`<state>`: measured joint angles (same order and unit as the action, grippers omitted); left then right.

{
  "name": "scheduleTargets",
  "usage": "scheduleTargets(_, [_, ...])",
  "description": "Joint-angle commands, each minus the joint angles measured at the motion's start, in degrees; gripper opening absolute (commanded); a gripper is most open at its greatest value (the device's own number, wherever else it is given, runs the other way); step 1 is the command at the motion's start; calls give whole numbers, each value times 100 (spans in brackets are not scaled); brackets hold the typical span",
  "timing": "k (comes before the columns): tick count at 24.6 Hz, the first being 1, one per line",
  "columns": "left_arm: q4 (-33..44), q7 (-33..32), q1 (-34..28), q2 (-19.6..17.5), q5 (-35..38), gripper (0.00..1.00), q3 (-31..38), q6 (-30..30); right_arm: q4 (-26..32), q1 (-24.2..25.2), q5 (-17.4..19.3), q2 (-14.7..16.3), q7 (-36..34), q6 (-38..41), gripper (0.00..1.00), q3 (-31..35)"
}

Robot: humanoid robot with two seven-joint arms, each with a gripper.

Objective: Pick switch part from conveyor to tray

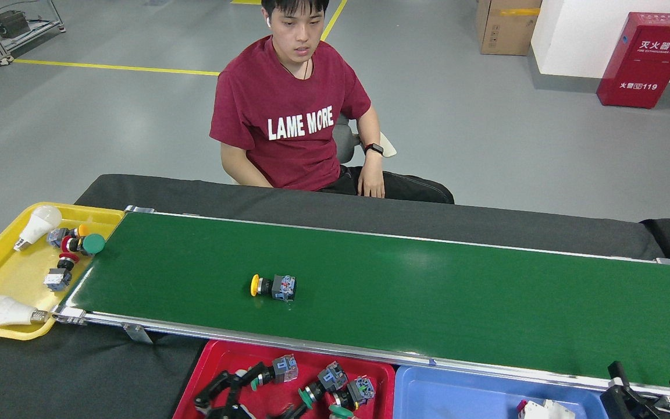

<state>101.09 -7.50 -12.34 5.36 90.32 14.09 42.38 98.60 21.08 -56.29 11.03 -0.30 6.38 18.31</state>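
Lying on conveyor point(428, 291) mid-left: yellow-capped switch part point(274, 286), long axis along belt, cap pointing left. Left gripper point(236, 387) sitting spread over red tray point(195, 381), nearer; right gripper point(649, 396) state unclear.

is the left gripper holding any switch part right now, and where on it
Nothing appears held: the left gripper hangs over the red tray with its fingers spread, and the switch parts lie loose beside it.
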Motion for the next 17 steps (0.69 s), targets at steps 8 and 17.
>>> scheduleTargets(8, [-168,47,285,-88,39,100,393,-828,80,-43,-5,66,-23,21,96,6])
scheduleTargets(17, [-1478,-357,1919,-71,997,100,-301,-2146,80,-148,-119,40,-14,12,96,-214])
